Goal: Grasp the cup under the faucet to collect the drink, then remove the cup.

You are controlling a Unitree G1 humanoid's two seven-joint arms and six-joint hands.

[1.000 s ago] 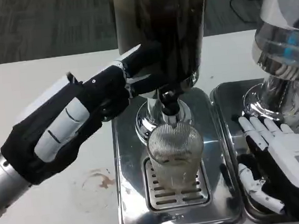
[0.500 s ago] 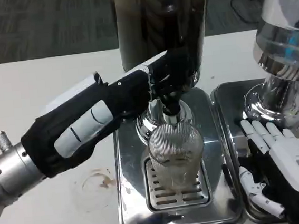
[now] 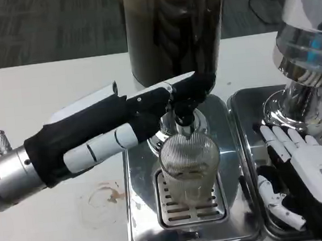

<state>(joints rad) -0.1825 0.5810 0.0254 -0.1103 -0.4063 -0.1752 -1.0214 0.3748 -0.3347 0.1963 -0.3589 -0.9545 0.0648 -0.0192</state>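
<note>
A clear ribbed cup (image 3: 189,163) stands upright on the slotted grate of a steel drip tray (image 3: 142,213), directly under the faucet (image 3: 184,120) of a dark drink dispenser (image 3: 175,28). My left hand (image 3: 144,119) stretches in from the left, and its fingertips reach the faucet lever just above the cup. They are dark against the dark tank, so I cannot make out the grip. The left hand does not touch the cup. My right hand (image 3: 308,169) lies to the right of the cup, fingers spread, holding nothing.
A second dispenser (image 3: 307,43) with a clear tank stands at the right on its own steel tray (image 3: 245,104), where my right hand lies. A brown ring stain (image 3: 105,195) marks the white table left of the drip tray.
My left hand has moved right and down in front of the dispenser until its fingertips reach the faucet lever. The right hand and the cup have stayed in place.
</note>
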